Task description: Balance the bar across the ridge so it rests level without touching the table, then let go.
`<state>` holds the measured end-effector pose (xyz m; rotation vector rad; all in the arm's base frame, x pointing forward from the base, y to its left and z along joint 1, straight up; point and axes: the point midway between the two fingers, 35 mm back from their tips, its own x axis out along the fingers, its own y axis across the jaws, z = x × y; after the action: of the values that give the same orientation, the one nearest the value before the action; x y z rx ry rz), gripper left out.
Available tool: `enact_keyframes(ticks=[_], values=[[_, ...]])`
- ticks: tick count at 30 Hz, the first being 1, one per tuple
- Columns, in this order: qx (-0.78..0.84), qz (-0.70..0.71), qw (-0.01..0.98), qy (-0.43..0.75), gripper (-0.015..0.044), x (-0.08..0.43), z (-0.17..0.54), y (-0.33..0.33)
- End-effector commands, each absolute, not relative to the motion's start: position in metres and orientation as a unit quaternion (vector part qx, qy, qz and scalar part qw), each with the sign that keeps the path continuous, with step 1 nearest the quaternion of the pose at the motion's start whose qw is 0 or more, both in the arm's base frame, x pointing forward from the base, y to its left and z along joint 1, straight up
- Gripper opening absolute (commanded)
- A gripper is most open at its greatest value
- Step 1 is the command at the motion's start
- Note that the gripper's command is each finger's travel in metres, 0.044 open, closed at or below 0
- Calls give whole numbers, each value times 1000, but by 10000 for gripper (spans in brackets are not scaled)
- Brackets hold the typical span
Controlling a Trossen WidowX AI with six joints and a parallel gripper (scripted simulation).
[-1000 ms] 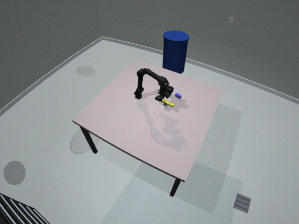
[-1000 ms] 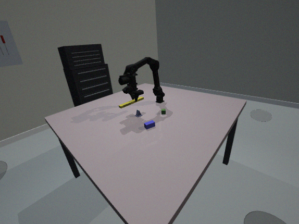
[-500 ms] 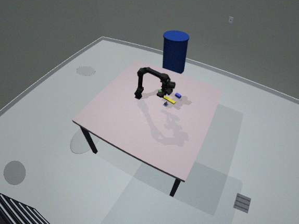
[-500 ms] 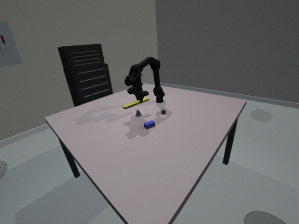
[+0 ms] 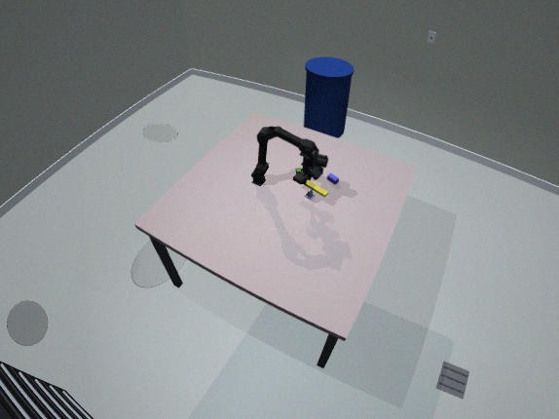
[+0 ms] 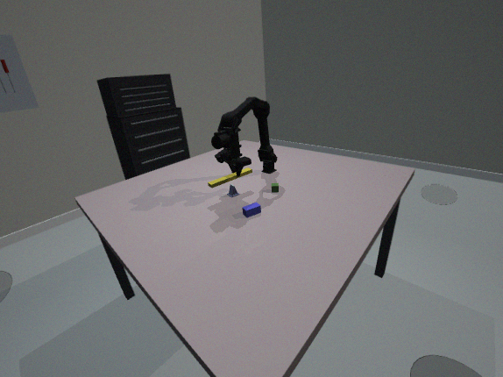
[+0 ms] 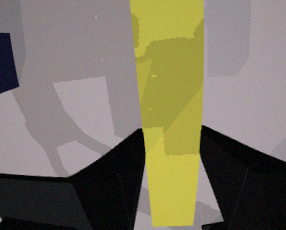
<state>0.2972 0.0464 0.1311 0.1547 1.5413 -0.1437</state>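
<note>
The long yellow bar (image 5: 317,189) (image 6: 221,181) (image 7: 172,200) is raised above the table, held across its width. My gripper (image 6: 238,174) (image 7: 170,133) is shut on it; one bar end shows between the fingers in the wrist view, and the rest runs out past the top edge. In the top view the gripper covers part of the bar. The small grey-blue ridge (image 5: 310,194) (image 6: 232,190) stands on the table (image 5: 219,224) (image 6: 272,280) with nothing on it. The bar is apart from it, appearing behind and higher in the exterior view.
A blue block (image 5: 333,178) (image 6: 251,209) lies on the table near the ridge. A small green cube (image 5: 298,170) (image 6: 274,188) lies nearer the arm's base. A dark blue shape (image 7: 7,62) is cut off at the wrist view's left edge; I cannot tell which thing it is.
</note>
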Motion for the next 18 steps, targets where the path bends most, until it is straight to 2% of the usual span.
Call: enact_keyframes(ticks=[1,18], values=[[71,-67,712,695,0,297,125,47],[72,-67,712,695,0,297,105,47]])
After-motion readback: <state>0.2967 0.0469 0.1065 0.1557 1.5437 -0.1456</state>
